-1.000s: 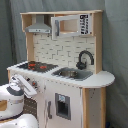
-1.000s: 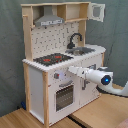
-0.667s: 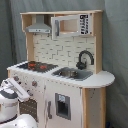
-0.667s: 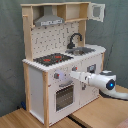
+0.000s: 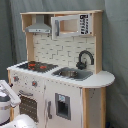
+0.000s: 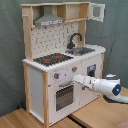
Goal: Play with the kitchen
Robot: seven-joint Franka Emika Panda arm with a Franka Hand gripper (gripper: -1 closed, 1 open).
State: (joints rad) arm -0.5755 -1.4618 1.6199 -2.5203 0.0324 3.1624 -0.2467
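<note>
One kitchen at frame centre, my gripper lower right by its knobs, grip state I cannot tell.

— What stands on the wooden floor?
— The kitchen, hob left of the sink.
— And the arm?
— It reaches toward the oven door, just below the knobs.

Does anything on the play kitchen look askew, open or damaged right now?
One thing stands out: in the second exterior view, the small upper cabinet door at the top right of the kitchen hangs swung open. The hob, faucet, sink and oven door look in place, with no spill or damage visible.
</note>
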